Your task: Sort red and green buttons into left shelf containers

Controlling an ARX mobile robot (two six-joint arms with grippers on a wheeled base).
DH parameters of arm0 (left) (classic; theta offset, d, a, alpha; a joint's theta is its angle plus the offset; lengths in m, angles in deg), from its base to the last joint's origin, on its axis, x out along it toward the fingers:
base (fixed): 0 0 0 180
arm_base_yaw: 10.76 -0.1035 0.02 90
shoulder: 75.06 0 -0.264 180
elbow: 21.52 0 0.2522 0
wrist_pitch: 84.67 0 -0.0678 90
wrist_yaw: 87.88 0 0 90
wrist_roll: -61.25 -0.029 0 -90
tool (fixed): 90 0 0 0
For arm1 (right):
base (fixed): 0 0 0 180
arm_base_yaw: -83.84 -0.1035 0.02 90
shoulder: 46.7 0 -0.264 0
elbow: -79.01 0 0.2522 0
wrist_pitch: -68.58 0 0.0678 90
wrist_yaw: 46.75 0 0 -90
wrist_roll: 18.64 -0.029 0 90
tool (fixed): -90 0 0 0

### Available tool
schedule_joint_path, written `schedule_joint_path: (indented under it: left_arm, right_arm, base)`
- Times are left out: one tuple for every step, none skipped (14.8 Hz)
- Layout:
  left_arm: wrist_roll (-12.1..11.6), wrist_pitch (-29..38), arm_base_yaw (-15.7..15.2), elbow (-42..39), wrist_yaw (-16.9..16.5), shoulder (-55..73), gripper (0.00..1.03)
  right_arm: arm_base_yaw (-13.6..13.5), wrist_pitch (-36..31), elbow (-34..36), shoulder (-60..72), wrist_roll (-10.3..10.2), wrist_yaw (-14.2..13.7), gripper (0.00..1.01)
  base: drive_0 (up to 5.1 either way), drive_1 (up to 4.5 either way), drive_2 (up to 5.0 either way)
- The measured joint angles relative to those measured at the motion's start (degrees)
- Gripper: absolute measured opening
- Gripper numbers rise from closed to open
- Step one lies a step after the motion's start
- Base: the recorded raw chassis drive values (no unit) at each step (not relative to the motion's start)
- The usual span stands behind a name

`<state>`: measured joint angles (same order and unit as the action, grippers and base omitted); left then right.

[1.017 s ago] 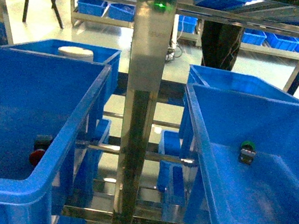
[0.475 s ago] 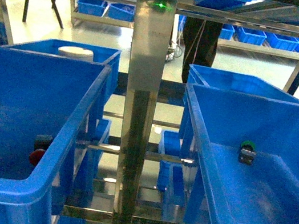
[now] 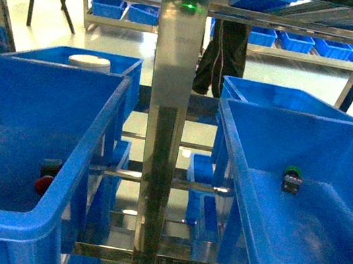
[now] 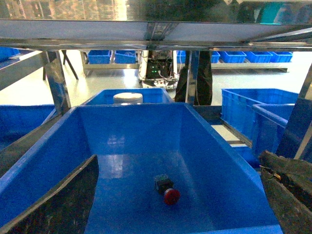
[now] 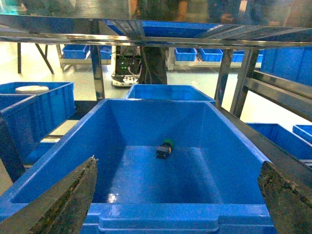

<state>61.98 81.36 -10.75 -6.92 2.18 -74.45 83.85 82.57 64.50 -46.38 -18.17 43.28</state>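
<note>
Red button (image 4: 167, 191) lies in the left bin (image 3: 83, 156), green button (image 3: 291, 179) in the right bin (image 3: 236, 183); both hands released.

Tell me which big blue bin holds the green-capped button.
The right-hand bin: its button has a green cap, while the left-hand bin holds the red-capped one.

Both of my bins are wide open on top, so dropping in from above is easy. Left bin (image 4: 73, 146) only has a red button (image 4: 170, 196) on the floor at about 4 o'clock, the rest is bare. Right bin (image 5: 234, 146) has a green button (image 5: 165, 147) near the middle, toward 12. The steel post (image 3: 161, 143) stands between the two bins and blocks crossing low. A shelf (image 5: 146, 36) overhead at 12 caps my headroom.
</note>
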Motion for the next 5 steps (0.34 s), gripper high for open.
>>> schedule_joint_path:
  left_arm:
    - [0.00,0.00,0.00,0.00,0.00,0.00,0.98]
    - [0.00,0.00,0.00,0.00,0.00,0.00,0.98]
    - [0.00,0.00,0.00,0.00,0.00,0.00,0.98]
    - [0.00,0.00,0.00,0.00,-0.02,0.00,0.98]
    - [0.00,0.00,0.00,0.00,-0.02,0.00,0.98]
  right_arm:
    - [0.00,0.00,0.00,0.00,0.00,0.00,0.98]
    - [0.00,0.00,0.00,0.00,0.00,0.00,0.98]
    - [0.00,0.00,0.00,0.00,0.00,0.00,0.98]
    - [0.00,0.00,0.00,0.00,0.00,0.00,0.98]
    - [0.00,0.00,0.00,0.00,0.02,0.00,0.98]
  base:
    - [0.0,0.00,0.0]
    - [0.0,0.00,0.0]
    - [0.0,0.00,0.0]
    - [0.0,0.00,0.0]
    - [0.0,0.00,0.0]
